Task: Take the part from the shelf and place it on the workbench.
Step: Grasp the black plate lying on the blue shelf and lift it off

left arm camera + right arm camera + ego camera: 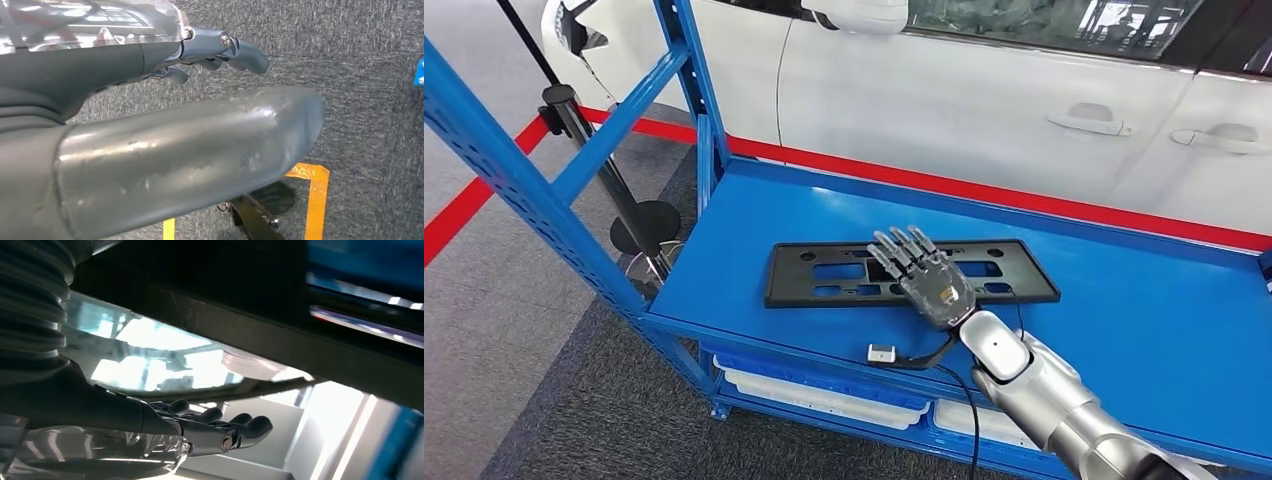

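Bare blue shelf (1144, 330) around the part (824, 275); upright (519, 190) leftward.

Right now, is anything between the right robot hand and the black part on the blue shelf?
Nothing visible. The right robot hand is already over the black part, fingers stretched across its middle on the blue shelf. It has no grip.

Part (834, 276) lies flat on top shelf (1124, 330), long side running left–right, nearer the shelf's left half and front edge. Right hand (929, 280) rests over the part's middle, arm entering from lower right. Right wrist camera juts out just in front of the part, near the front edge, left of the wrist. Trays (824, 395) on the lower level beneath. Car (1024, 110) stands behind the shelf. Stand base (646, 225) on floor left of the shelf. Left hand (150, 125) hangs over the floor.
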`<state>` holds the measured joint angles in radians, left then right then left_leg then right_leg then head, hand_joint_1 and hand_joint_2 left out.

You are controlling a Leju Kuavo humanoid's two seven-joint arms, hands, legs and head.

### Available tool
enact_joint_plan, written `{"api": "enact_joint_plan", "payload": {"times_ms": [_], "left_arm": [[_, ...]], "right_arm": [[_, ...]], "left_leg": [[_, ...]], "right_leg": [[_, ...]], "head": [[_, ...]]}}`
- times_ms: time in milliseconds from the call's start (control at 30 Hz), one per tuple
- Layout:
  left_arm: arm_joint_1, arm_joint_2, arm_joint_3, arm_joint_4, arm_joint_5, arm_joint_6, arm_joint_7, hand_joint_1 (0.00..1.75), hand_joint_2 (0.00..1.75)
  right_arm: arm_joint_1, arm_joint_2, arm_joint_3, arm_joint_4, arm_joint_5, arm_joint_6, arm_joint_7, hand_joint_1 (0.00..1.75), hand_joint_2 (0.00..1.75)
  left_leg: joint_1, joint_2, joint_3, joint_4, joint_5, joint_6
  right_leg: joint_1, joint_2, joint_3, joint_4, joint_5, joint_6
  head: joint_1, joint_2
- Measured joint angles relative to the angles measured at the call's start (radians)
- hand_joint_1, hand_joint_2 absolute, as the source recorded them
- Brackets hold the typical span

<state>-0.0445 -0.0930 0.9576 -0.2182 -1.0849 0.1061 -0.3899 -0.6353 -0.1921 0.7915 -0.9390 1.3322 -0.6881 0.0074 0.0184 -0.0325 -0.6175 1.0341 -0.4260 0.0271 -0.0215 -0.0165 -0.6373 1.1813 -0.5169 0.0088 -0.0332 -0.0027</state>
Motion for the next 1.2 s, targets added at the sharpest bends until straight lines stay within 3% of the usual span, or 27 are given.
{"api": "enact_joint_plan", "payload": {"times_ms": [67, 133, 233, 300, 367, 400, 433, 467, 533, 600, 700, 767, 867, 900, 933, 967, 1033, 1067, 1133, 1200], "left_arm": [[-0.001, 0.0, 0.007, 0.0, -0.004, 0.0, 0.0, 0.0, 0.0], [-0.002, 0.0, 0.013, 0.0, -0.004, -0.001, 0.0, 0.0, 0.0], [0.0, 0.001, 0.017, 0.0, -0.005, -0.001, 0.0, 0.0, 0.0], [-0.001, 0.002, 0.021, 0.0, -0.007, -0.001, 0.0, 0.0, 0.0], [0.0, 0.004, 0.026, 0.0, -0.008, -0.001, -0.001, 0.0, 0.0], [0.001, 0.005, 0.03, 0.0, -0.009, -0.001, -0.001, 0.0, 0.0], [0.003, 0.006, 0.033, 0.0, -0.01, -0.001, -0.002, 0.0, 0.0], [0.003, 0.006, 0.036, 0.0, -0.011, -0.001, -0.003, 0.0, 0.0], [0.002, 0.008, 0.039, 0.0, -0.014, -0.001, -0.006, 0.0, 0.0], [0.001, 0.008, 0.042, 0.0, -0.017, -0.002, -0.012, 0.0, 0.0], [0.001, 0.009, 0.045, 0.0, -0.02, -0.007, -0.018, 0.0, 0.0], [-0.001, 0.009, 0.046, 0.0, -0.023, -0.01, -0.02, 0.0, 0.0], [-0.004, 0.009, 0.046, 0.0, -0.026, -0.013, -0.023, 0.0, 0.0], [-0.004, 0.009, 0.046, 0.0, -0.027, -0.013, -0.025, 0.0, 0.0], [-0.004, 0.009, 0.046, 0.0, -0.029, -0.014, -0.026, 0.0, 0.0], [-0.004, 0.009, 0.046, 0.0, -0.032, -0.013, -0.027, 0.0, 0.0], [-0.006, 0.008, 0.046, 0.0, -0.036, -0.013, -0.029, 0.0, 0.0], [-0.007, 0.007, 0.046, 0.0, -0.037, -0.013, -0.029, 0.0, 0.0], [-0.008, 0.006, 0.046, 0.0, -0.038, -0.013, -0.03, 0.0, 0.0], [-0.009, 0.006, 0.047, 0.0, -0.041, -0.013, -0.031, 0.0, 0.0]], "right_arm": [[-0.038, 0.007, -0.021, 0.066, 0.001, 0.008, 0.007, 0.0, 1.75], [-0.062, 0.01, -0.034, 0.116, 0.002, 0.016, 0.012, 0.0, 1.75], [-0.074, 0.011, -0.048, 0.172, 0.006, 0.041, 0.024, 0.0, 1.75], [-0.083, 0.011, -0.057, 0.214, 0.008, 0.061, 0.038, 0.0, 1.75], [-0.093, 0.011, -0.066, 0.252, 0.008, 0.076, 0.05, 0.0, 1.75], [-0.097, 0.011, -0.072, 0.268, 0.006, 0.08, 0.053, 0.0, 1.75], [-0.101, 0.011, -0.078, 0.282, 0.004, 0.082, 0.054, 0.0, 1.75], [-0.105, 0.011, -0.085, 0.295, 0.0, 0.085, 0.055, 0.0, 1.75], [-0.113, 0.012, -0.098, 0.315, -0.006, 0.093, 0.053, 0.0, 1.75], [-0.12, 0.013, -0.111, 0.331, -0.011, 0.101, 0.049, 0.0, 1.75], [-0.126, 0.013, -0.125, 0.349, -0.01, 0.106, 0.044, 0.0, 1.75], [-0.126, 0.015, -0.13, 0.358, -0.005, 0.106, 0.041, 0.0, 1.75], [-0.122, 0.019, -0.132, 0.37, 0.004, 0.105, 0.036, 0.0, 1.75], [-0.12, 0.02, -0.132, 0.372, 0.008, 0.103, 0.033, 0.0, 1.75], [-0.118, 0.021, -0.132, 0.374, 0.012, 0.098, 0.03, 0.0, 1.75], [-0.116, 0.021, -0.132, 0.375, 0.017, 0.093, 0.027, 0.0, 1.75], [-0.116, 0.022, -0.131, 0.375, 0.023, 0.081, 0.02, 0.0, 1.75], [-0.116, 0.024, -0.131, 0.375, 0.025, 0.078, 0.018, 0.0, 1.75], [-0.116, 0.034, -0.131, 0.374, 0.027, 0.074, 0.015, 0.0, 1.75], [-0.115, 0.044, -0.131, 0.373, 0.03, 0.071, 0.009, 0.0, 1.75]], "left_leg": [[-0.002, -0.002, 0.003, -0.001, -0.003, -0.007], [-0.003, -0.003, -0.001, -0.003, -0.002, -0.018], [-0.003, 0.001, -0.004, 0.009, -0.014, -0.036], [-0.003, 0.008, -0.04, 0.094, -0.067, -0.042], [-0.004, 0.013, -0.1, 0.22, -0.126, -0.045], [-0.005, 0.014, -0.12, 0.26, -0.138, -0.045], [-0.005, 0.014, -0.123, 0.266, -0.13, -0.045], [-0.005, 0.014, -0.107, 0.237, -0.107, -0.044], [-0.006, 0.009, -0.038, 0.104, -0.046, -0.038], [-0.008, 0.004, 0.009, 0.013, -0.018, -0.026], [-0.01, 0.006, 0.016, -0.002, -0.015, -0.007], [-0.005, 0.006, 0.019, -0.008, -0.009, 0.005], [-0.002, 0.006, 0.019, -0.01, -0.007, 0.01], [-0.002, 0.006, 0.019, -0.01, -0.007, 0.011], [-0.002, 0.006, 0.02, -0.01, -0.008, 0.011], [-0.002, 0.005, 0.022, -0.01, -0.009, 0.01], [-0.002, 0.004, 0.028, -0.01, -0.011, 0.008], [-0.003, 0.005, 0.029, -0.01, -0.012, 0.004], [-0.003, 0.007, 0.029, -0.012, -0.012, -0.007], [-0.002, 0.009, 0.032, -0.017, -0.011, -0.021]], "right_leg": [[0.009, -0.009, 0.043, -0.113, 0.054, -0.014], [0.018, -0.014, 0.058, -0.154, 0.049, -0.021], [0.012, -0.016, 0.071, -0.18, 0.05, -0.027], [0.01, -0.021, 0.079, -0.191, 0.053, -0.032], [0.014, -0.022, 0.081, -0.19, 0.051, -0.037], [0.017, -0.023, 0.082, -0.189, 0.049, -0.039], [0.018, -0.022, 0.083, -0.188, 0.048, -0.04], [0.019, -0.021, 0.085, -0.186, 0.046, -0.04], [0.021, -0.018, 0.089, -0.178, 0.038, -0.034], [0.024, -0.015, 0.092, -0.17, 0.031, -0.026], [0.024, -0.013, 0.093, -0.169, 0.027, -0.014], [0.021, -0.007, 0.079, -0.135, 0.002, -0.005], [0.01, 0.003, -0.002, 0.036, -0.082, 0.008], [0.006, 0.003, -0.026, 0.084, -0.094, 0.011], [0.004, 0.004, -0.035, 0.099, -0.088, 0.012], [0.002, 0.004, -0.026, 0.077, -0.063, 0.011], [0.003, -0.001, 0.033, -0.051, 0.007, 0.001], [0.007, -0.006, 0.063, -0.114, 0.029, -0.005], [0.017, -0.013, 0.091, -0.174, 0.039, -0.015], [0.018, -0.01, 0.095, -0.184, 0.041, -0.021]], "head": [[0.0, 0.0], [0.0, 0.0], [0.0, 0.0], [0.0, 0.0], [0.0, 0.0], [0.0, 0.0], [0.0, 0.0], [0.0, 0.0], [0.0, 0.0], [0.0, 0.0], [0.0, 0.0], [0.0, 0.0], [0.0, 0.0], [0.0, 0.0], [0.0, 0.0], [0.0, 0.0], [0.0, 0.0], [0.0, 0.0], [0.0, 0.0], [0.0, 0.0]]}}
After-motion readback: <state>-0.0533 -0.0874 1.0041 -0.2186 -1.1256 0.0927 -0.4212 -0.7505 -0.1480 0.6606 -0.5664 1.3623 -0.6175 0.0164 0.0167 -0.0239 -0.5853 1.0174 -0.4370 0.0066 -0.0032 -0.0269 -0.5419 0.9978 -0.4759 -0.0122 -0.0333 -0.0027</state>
